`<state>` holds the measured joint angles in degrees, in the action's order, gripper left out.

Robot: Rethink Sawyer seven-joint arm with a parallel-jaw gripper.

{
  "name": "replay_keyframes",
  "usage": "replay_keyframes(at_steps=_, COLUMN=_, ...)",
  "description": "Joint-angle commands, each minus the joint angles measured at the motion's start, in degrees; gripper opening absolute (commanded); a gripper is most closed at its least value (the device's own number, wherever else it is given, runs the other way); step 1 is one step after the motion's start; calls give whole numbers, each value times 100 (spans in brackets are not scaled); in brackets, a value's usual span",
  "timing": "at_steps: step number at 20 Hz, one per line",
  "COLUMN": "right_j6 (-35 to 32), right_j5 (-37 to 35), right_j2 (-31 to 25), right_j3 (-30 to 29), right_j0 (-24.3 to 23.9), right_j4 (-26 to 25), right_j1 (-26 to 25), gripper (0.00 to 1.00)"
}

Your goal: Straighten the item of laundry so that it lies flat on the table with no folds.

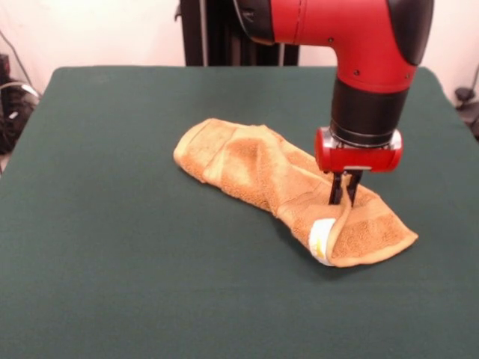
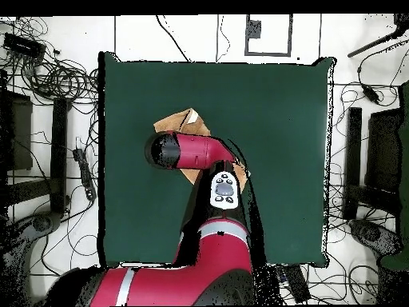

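Overhead view: arm (image 2: 196,152) over towel (image 2: 180,122).

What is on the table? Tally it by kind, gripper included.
Towel: 1, golden-orange, bunched in folds, white tag showing
Gripper: 1, pinching a fold of the towel
Total: 2, on the green table

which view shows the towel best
The front view: the towel lies crumpled and folded on the table, with the end effector down on it. Overhead, the arm hides most of it; only parts on either side show.
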<state>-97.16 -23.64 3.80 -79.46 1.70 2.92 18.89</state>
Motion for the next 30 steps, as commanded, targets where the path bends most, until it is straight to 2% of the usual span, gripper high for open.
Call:
replay_keyframes(at_steps=1, right_j6=-1147, right_j5=-662, right_j2=-170, right_j3=328, right_j0=295, right_j4=302, right_j1=-64, gripper=0)
replay_keyframes(at_steps=18, right_j6=-562, right_j5=-906, right_j2=-358, right_j3=418, right_j0=137, right_j4=-31, right_j1=-20, gripper=0)
replay_keyframes(at_steps=30, right_j6=-22, right_j5=-1344, right_j2=-447, right_j3=850, right_j0=8, right_j4=-254, right_j1=-148, gripper=0)
